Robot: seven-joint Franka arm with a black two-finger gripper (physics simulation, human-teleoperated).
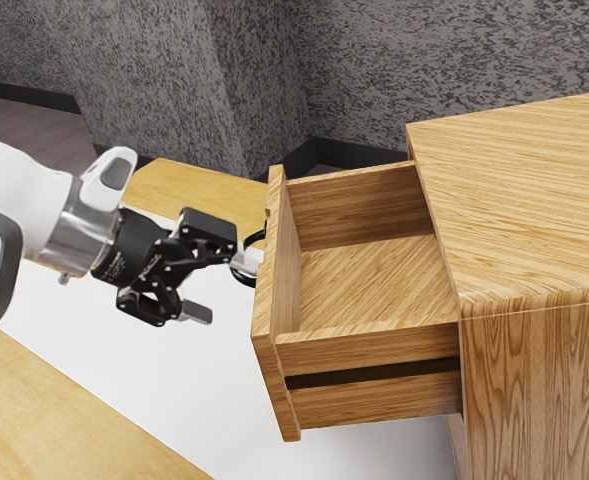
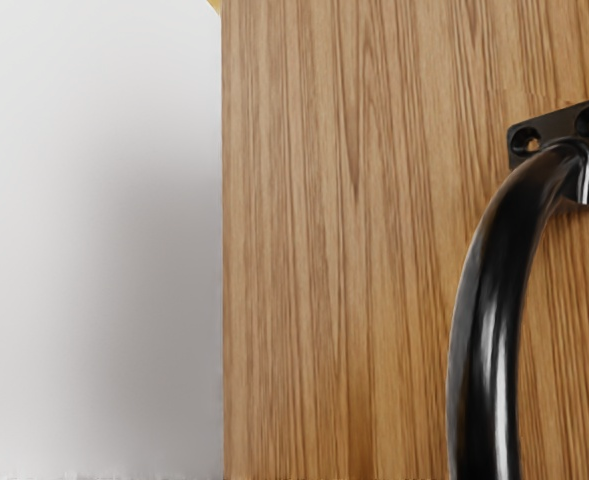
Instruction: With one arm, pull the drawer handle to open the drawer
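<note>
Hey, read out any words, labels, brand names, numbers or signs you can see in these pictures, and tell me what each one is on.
None: no text can be read anywhere.
The drawer, its black handle and the cabinet carry no lettering, numbers or marks; the gripper has small white marks on its black body, too small to read.

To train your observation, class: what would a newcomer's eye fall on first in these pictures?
The wooden drawer, pulled well out of its cabinet and empty inside, dominates the exterior view. Toward the exterior view's left, the black gripper sits at its front. In the wrist view, a glossy black handle curves over the wood grain.
</note>
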